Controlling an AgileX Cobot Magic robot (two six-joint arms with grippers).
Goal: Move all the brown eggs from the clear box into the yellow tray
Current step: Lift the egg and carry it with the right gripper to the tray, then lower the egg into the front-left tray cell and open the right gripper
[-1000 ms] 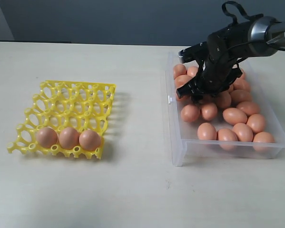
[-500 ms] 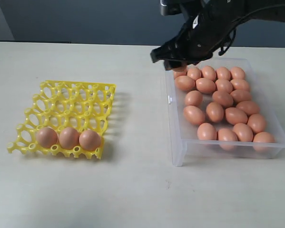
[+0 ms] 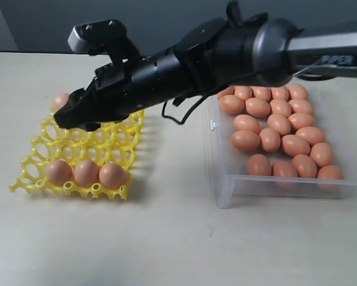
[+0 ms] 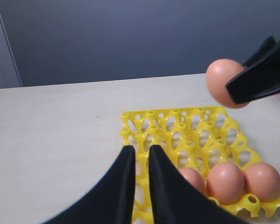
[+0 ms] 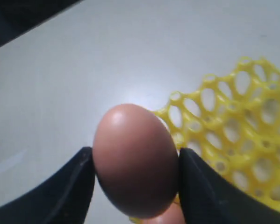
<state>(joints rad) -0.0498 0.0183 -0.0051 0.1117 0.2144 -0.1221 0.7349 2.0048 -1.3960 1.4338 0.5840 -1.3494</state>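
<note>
The right pincer (image 5: 135,183) is clamping one brown egg (image 5: 132,154) between its jaws and is carrying it above the far corner of the yellow tray (image 3: 89,140), having swung across from the clear box (image 3: 267,186), where it was dipping among the eggs a second ago. Three eggs (image 3: 86,173) are already sitting in the tray's near row, and the remaining eggs (image 3: 279,124) are lying in the box on the worktop (image 3: 166,238). A fourth transfer is probably nearing its drop into a free cup. The left pincer (image 4: 140,150) is hanging near the tray, jaws almost together, holding nothing
</note>
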